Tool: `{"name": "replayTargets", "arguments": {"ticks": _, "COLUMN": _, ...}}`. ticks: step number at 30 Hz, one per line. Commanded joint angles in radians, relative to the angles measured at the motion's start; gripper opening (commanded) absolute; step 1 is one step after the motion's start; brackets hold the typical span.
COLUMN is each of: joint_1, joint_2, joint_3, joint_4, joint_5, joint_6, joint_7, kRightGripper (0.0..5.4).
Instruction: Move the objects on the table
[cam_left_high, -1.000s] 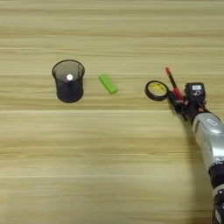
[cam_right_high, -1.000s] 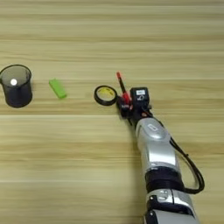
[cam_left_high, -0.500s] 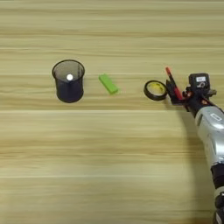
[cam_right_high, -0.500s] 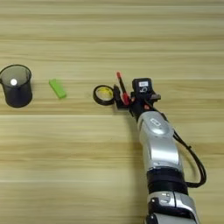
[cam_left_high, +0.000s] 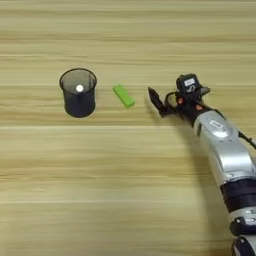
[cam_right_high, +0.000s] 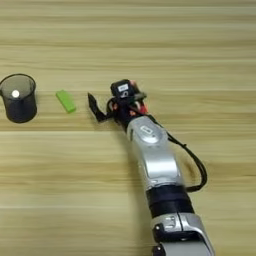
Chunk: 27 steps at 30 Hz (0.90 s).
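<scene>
Gripper (cam_left_high: 162, 102) has swung left over the tape ring's former spot; ring and pen now partly hidden. Left eye view: green block (cam_left_high: 123, 95) lies on table (cam_left_high: 125, 190) between mesh cup (cam_left_high: 78, 93) and gripper, apart from both. Right eye view: gripper points toward block; it is open.

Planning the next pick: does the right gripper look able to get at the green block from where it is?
Probably yes: bare table lies between the right gripper and the green block, with nothing between them.
</scene>
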<state>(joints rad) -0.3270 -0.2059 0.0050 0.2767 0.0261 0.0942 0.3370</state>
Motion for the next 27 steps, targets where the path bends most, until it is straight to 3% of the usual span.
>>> {"name": "replayTargets", "arguments": {"ticks": 1, "joint_1": -0.111, "joint_2": -0.006, "joint_3": 0.029, "joint_4": 0.009, "joint_5": -0.017, "joint_6": -0.054, "joint_7": 0.020, "kRightGripper": 5.37}}
{"name": "replayTargets", "arguments": {"ticks": 12, "joint_1": -0.196, "joint_2": 0.032, "joint_3": 0.060, "joint_4": 0.177, "joint_5": -0.005, "joint_6": -0.142, "joint_7": 0.114, "kRightGripper": 5.37}}
{"name": "replayTargets", "arguments": {"ticks": 27, "joint_1": -0.269, "joint_2": 0.066, "joint_3": 0.061, "joint_4": 0.368, "joint_5": -0.011, "joint_6": -0.213, "joint_7": 0.163, "kRightGripper": 5.37}}
